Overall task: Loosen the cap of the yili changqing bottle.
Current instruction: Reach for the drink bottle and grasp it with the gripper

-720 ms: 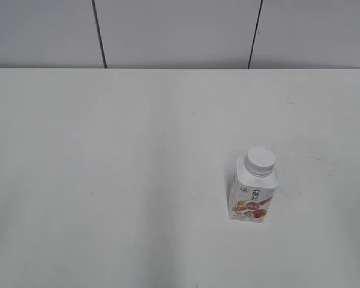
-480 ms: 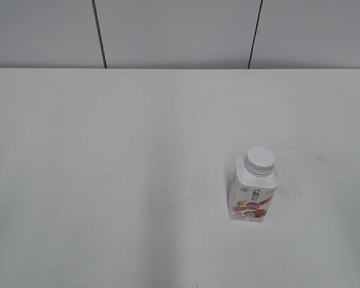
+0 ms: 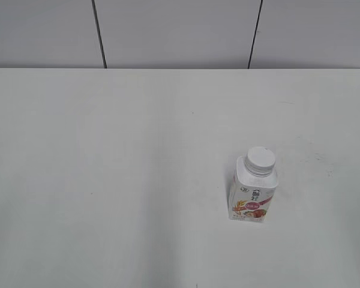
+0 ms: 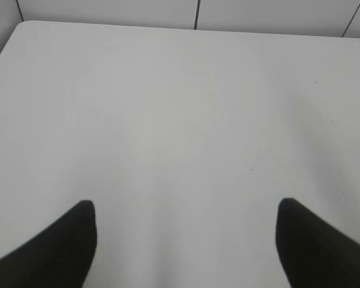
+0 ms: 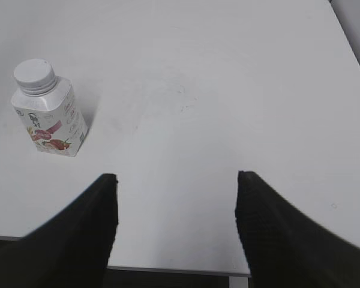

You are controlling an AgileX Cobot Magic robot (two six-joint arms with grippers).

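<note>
White plastic on a white table [image 3: 108, 180]: the yili changqing bottle [image 3: 253, 195] stood upright on the right side of the exterior view, toward the near edge, its pink-banded fruit label facing the camera. The cap [image 3: 261, 159] sat square on the neck, and nothing was touching it. So, by the look of it, the job had not begun: no grip on the body, no grip on the lid, all of the twisting left to do.

Neither arm showed in the exterior view. The left gripper [image 4: 186, 240] had its dark fingers spread wide over bare tabletop, holding nothing, with no bottle in its view at all. The right gripper [image 5: 177, 222] was likewise spread wide and empty, hanging back by the table's near edge, the bottle [image 5: 48, 111] well apart from it, up and to its left.

The tabletop was plain, matt and pale, faintly scuffed. Behind it ran a light grey panelled wall [image 3: 180, 30] with dark vertical seams.
</note>
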